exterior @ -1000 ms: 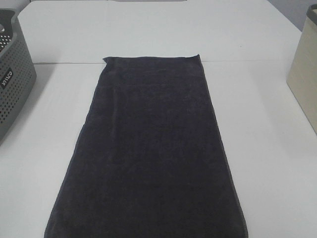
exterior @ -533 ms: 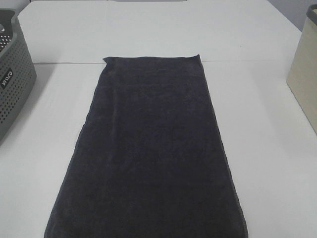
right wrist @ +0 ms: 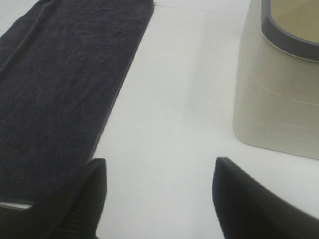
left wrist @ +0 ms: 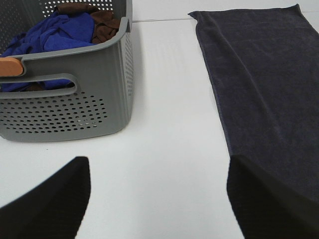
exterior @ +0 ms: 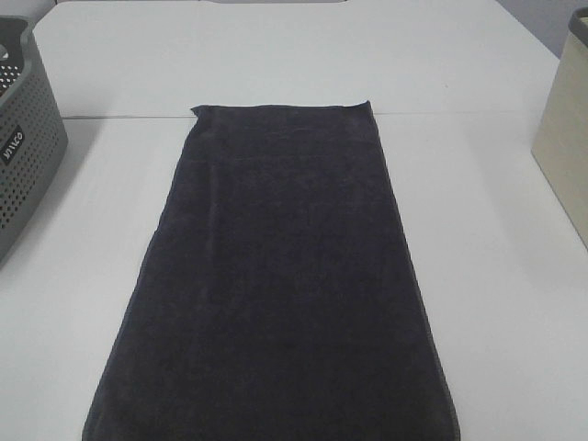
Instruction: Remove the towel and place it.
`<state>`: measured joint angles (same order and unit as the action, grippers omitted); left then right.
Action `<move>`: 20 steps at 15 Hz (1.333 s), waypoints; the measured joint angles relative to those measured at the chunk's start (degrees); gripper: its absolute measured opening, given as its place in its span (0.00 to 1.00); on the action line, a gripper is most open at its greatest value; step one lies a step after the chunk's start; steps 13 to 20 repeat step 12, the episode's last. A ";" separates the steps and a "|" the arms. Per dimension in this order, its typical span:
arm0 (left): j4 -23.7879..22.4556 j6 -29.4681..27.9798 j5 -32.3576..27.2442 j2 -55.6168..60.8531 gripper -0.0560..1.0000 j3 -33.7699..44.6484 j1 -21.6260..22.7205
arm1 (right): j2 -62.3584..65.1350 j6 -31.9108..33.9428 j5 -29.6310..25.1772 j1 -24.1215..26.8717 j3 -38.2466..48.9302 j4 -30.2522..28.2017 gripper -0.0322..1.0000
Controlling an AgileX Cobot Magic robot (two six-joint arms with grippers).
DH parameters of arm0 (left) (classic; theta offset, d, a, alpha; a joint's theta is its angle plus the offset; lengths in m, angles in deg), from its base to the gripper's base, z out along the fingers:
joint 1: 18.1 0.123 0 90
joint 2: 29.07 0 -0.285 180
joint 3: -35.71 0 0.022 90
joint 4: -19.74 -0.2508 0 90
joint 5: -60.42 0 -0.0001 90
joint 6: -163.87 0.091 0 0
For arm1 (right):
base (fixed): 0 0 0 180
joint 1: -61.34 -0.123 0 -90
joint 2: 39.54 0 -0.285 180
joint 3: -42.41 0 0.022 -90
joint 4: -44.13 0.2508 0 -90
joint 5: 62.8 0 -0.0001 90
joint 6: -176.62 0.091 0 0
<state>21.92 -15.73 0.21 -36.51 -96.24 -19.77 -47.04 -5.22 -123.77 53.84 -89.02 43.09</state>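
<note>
Small white lettering, unreadable, on the grey basket [exterior: 20,147].

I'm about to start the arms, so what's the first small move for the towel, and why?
Probably lower the left claw onto the towel's near left edge and pinch it. The towel lies flat and untouched on the table, both claws are open and empty, and the left one hangs just beside that edge.
</note>
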 joint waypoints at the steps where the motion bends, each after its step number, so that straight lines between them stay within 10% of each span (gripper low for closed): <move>1: 0.00 0.00 0.00 0.00 0.73 0.00 0.17 | 0.00 0.00 0.00 0.86 0.00 0.00 0.62; 20: 0.40 -0.06 0.00 0.00 0.73 0.00 0.69 | 0.00 0.00 0.06 1.09 0.00 0.00 0.62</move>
